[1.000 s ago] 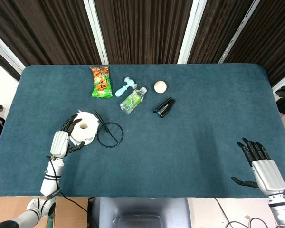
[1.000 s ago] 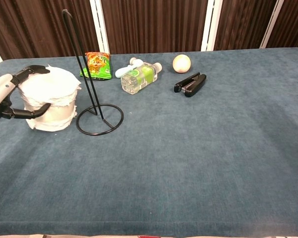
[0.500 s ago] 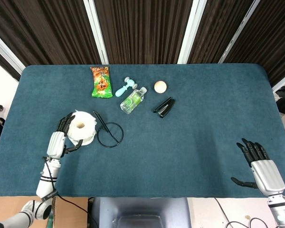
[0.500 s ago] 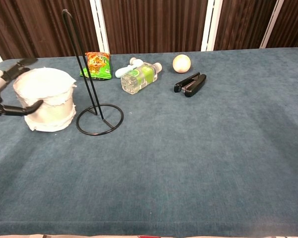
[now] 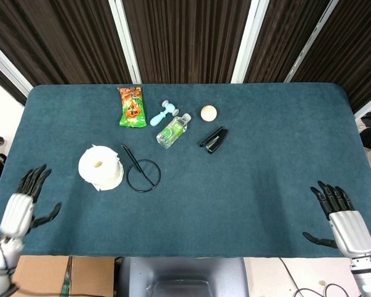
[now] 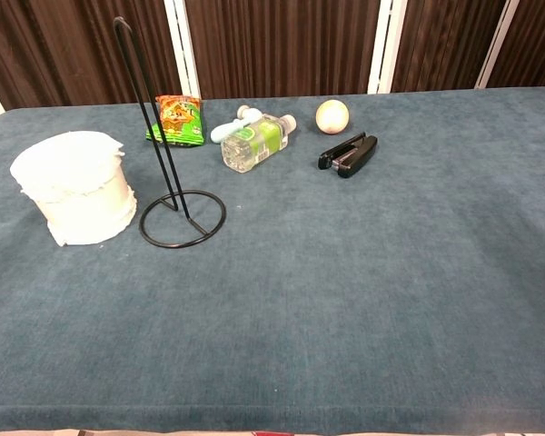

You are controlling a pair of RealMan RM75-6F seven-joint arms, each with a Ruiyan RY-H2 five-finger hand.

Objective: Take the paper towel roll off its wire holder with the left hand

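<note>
The white paper towel roll (image 5: pixel 100 167) (image 6: pixel 75 186) stands upright on the table, off the holder and just left of it. The black wire holder (image 5: pixel 141 174) (image 6: pixel 175 202) stands bare, its ring base flat on the cloth and its thin post rising. My left hand (image 5: pixel 23 203) hovers at the table's front left edge, well away from the roll, fingers spread and holding nothing. My right hand (image 5: pixel 342 218) hovers at the front right edge, fingers apart, nothing in it. Neither hand shows in the chest view.
Along the back sit a snack packet (image 5: pixel 131 106), a light-blue tool (image 5: pixel 164 113), a clear bottle with a green label (image 5: pixel 173 130), a small ball (image 5: pixel 208 112) and a black stapler (image 5: pixel 214 140). The dark blue cloth covers the table (image 5: pixel 247 185).
My left hand let go of the roll and drew back toward the front left edge, leaving the chest view. The roll stays standing beside the holder. The right hand barely moved.
</note>
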